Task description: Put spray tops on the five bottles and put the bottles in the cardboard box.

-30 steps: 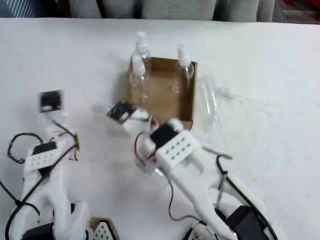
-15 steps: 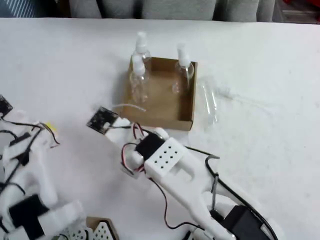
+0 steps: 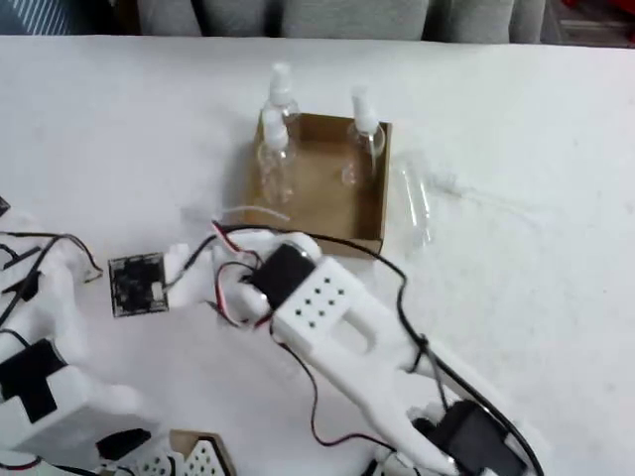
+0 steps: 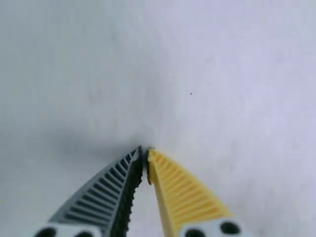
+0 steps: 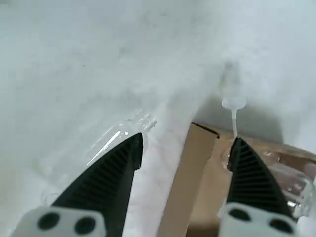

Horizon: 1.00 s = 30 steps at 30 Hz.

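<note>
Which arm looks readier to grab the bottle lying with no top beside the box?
Right, probably. The right claw is open, with the uncapped bottle lying just ahead beside the cardboard box. The left claw is shut over bare table.

No text, number or sign can be read anywhere: the cardboard box (image 3: 319, 196) shows plain brown faces, the clear bottles (image 3: 275, 159) standing in it carry no legible label, and the dark square board (image 3: 137, 284) near and left of the box is too blurred to make out.
</note>
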Each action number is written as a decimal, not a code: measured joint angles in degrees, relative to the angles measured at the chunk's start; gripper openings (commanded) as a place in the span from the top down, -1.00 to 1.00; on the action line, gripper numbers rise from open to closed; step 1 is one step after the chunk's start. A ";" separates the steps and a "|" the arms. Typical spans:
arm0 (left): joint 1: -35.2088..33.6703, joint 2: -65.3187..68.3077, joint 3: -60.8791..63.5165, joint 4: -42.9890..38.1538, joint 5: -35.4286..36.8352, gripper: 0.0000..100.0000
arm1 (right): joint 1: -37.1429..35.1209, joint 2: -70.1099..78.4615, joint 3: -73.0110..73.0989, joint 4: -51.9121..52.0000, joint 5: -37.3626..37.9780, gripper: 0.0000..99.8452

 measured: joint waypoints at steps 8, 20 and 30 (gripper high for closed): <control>-0.62 5.10 -6.15 3.96 5.01 0.92 | -0.09 15.12 -0.62 -15.74 7.21 0.52; -0.70 5.19 -6.77 3.96 5.71 0.92 | 4.04 37.63 -18.81 -21.19 7.56 0.52; -0.70 5.19 -6.77 3.96 5.71 0.93 | 5.89 51.78 -37.27 -11.08 7.65 0.52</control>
